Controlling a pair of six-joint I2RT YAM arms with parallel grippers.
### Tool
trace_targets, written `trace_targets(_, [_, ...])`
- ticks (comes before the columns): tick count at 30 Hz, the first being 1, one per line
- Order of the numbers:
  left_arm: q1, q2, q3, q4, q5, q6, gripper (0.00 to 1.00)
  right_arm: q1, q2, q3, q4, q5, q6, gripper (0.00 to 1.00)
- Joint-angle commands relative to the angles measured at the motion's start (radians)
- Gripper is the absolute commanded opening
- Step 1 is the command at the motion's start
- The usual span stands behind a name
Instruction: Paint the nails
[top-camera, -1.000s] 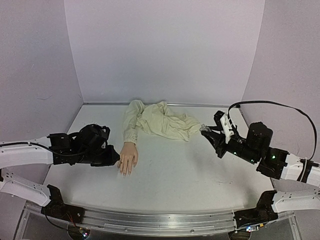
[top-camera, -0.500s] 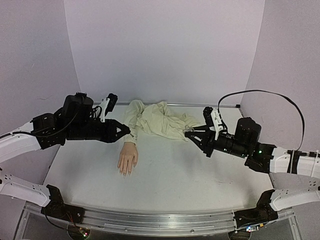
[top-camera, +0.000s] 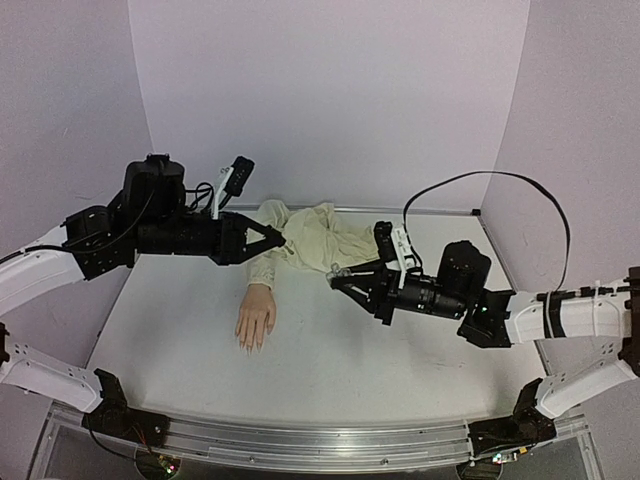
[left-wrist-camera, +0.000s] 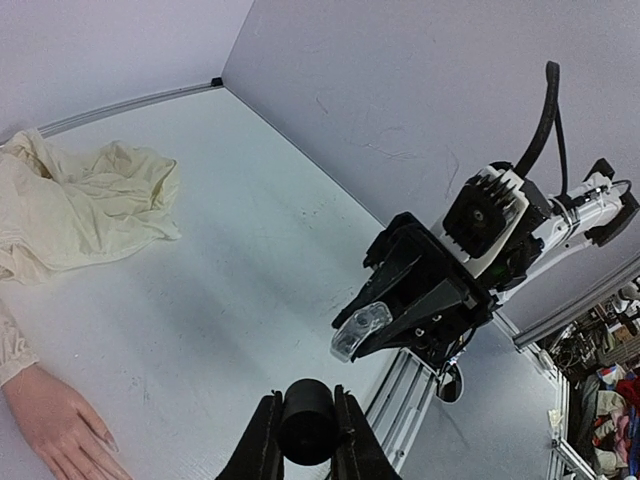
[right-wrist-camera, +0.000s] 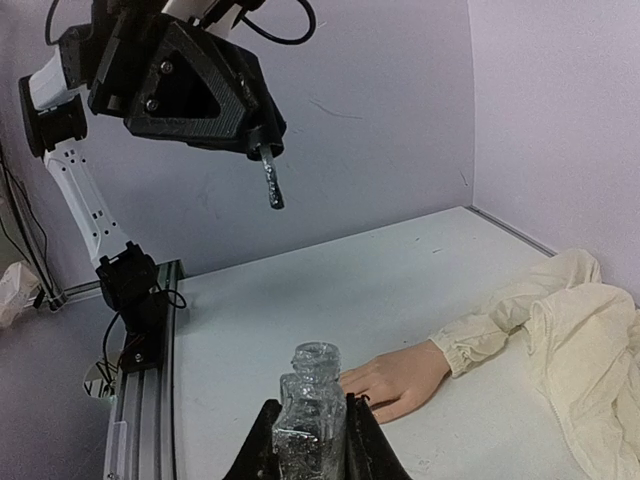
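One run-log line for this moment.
left jaws: shut on brush cap | right jaws: shut on open bottle | mannequin hand: palm down on table

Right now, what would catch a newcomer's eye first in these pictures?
A lifelike mannequin hand lies palm down on the white table, its cream sleeve crumpled behind it. Above, both arms hover: the left gripper pinches a black brush cap, the right gripper an open clear glass bottle.
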Motion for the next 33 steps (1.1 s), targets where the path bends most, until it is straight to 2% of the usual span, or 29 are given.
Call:
trace_targets(1, [0.004, 0.021, 0.060, 0.073, 0.066, 0.008, 0.00, 0.023, 0.050, 0.081, 0.180, -0.047, 0.033, 0.00])
trace_targets(14, [0.004, 0.064, 0.089, 0.089, 0.108, -0.010, 0.00, 0.045, 0.165, 0.149, 0.236, -0.067, 0.018, 0.00])
trace_targets(33, [0.004, 0.088, 0.076, 0.121, 0.143, -0.030, 0.00, 0.047, 0.176, 0.169, 0.242, -0.069, 0.014, 0.00])
